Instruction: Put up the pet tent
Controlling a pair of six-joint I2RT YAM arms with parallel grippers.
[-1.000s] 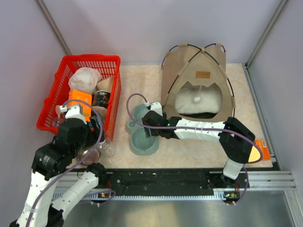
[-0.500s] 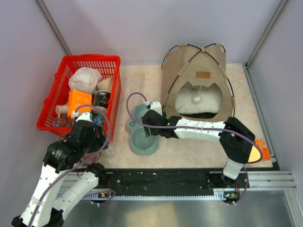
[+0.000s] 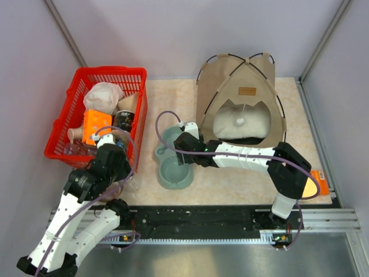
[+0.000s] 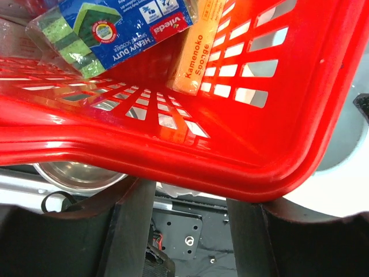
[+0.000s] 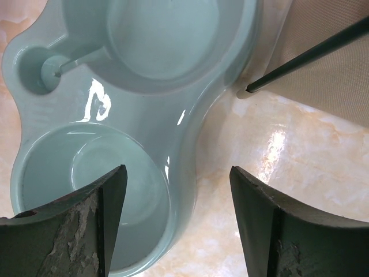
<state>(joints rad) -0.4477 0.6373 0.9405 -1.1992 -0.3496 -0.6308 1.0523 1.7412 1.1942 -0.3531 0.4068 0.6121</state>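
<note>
The pet tent (image 3: pixel 242 75) stands upright at the back right, tan with dark poles, a brown label patch (image 3: pixel 247 90) and a white pompom (image 3: pixel 238 121) in its cat-head doorway. A fluffy cushion (image 3: pixel 256 128) lies inside. My right gripper (image 3: pixel 183 154) is open and empty, low over a teal double bowl (image 3: pixel 173 173) just left of the tent. In the right wrist view the gripper (image 5: pixel 181 231) straddles the bowl's rim (image 5: pixel 190 173); a tent pole foot (image 5: pixel 248 89) and tan fabric (image 5: pixel 334 69) show at upper right. My left gripper (image 4: pixel 190 231) is open and empty at the red basket's near corner.
The red basket (image 3: pixel 78 86) at the left holds sponge packs (image 4: pixel 109 29), an orange sponge (image 4: pixel 199 52) and other items. A metal bowl (image 4: pixel 81 173) lies below its near edge. An orange object (image 3: pixel 319 182) lies at the table's right front. Walls enclose three sides.
My left arm has moved down at the basket's near right corner. The right arm has shifted only slightly over the teal bowl. The tent has not moved.
</note>
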